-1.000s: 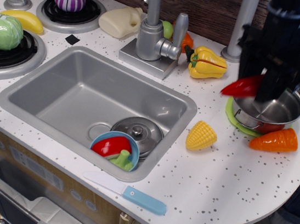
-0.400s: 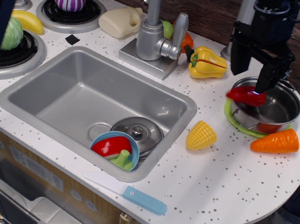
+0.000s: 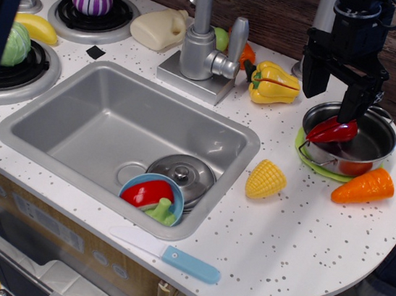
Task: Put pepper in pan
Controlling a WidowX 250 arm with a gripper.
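— Where is our hand (image 3: 336, 84) right now?

— We have it above the round shiny steel pan (image 3: 350, 141), at the pan's rear-left rim. The two dark fingers stand spread apart and nothing sits between them, so we hold nothing.

— And the long glossy red plastic pepper (image 3: 332, 130)?

— It lies inside the pan, just below the right finger, tilted, its lower end resting over the near-left rim. We judge it is only about half as long as the pan is wide, so it could settle flat.

— So the job looks done?

— Nearly, we think. The pepper is in, though its overhanging end could tip it out if we brush it.

— What room do we have to move?

— Straight up is free. The grey post (image 3: 315, 32) stands close behind our left finger, and the yellow bell pepper (image 3: 273, 83) sits to the left. The orange carrot (image 3: 363, 187) lies just in front of the pan, near the rounded edge of the speckled white counter (image 3: 302, 242).
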